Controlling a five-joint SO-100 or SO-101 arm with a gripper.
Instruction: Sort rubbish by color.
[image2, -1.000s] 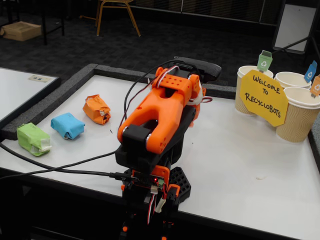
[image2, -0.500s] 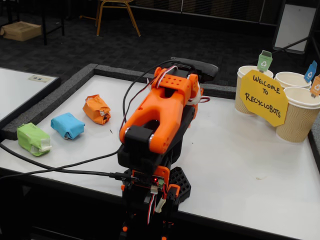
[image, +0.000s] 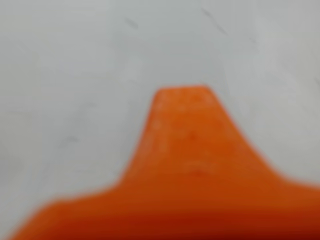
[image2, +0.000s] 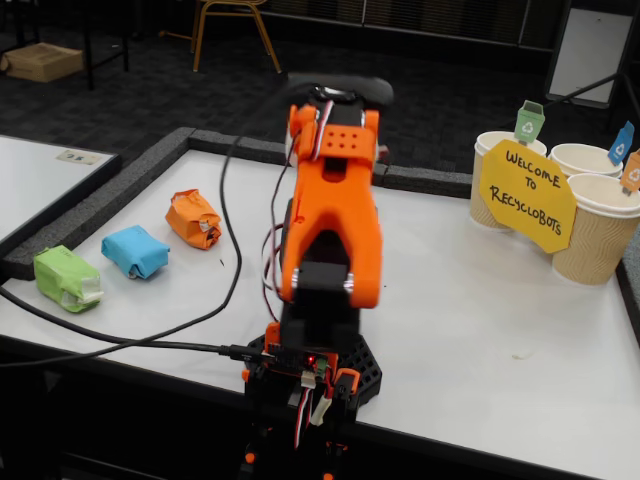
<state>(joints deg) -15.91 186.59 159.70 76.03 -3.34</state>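
Observation:
Three crumpled lumps of rubbish lie in a row at the table's left in the fixed view: an orange one, a light blue one and a light green one. My orange arm stands folded at the front middle, well to the right of them, and its body hides the gripper there. The wrist view is blurred and shows only one orange finger of my gripper over bare white table. None of the rubbish appears in that view, and nothing can be seen in the jaws.
Three beige paper cups with small coloured tags stand at the back right behind a yellow "Welcome to Recyclobots" sign. A black cable runs across the table's front left. A raised grey rim borders the table's left and back.
The arm has swung leftward in the fixed view and its upper part now stands more upright. The three lumps and the cups have not moved.

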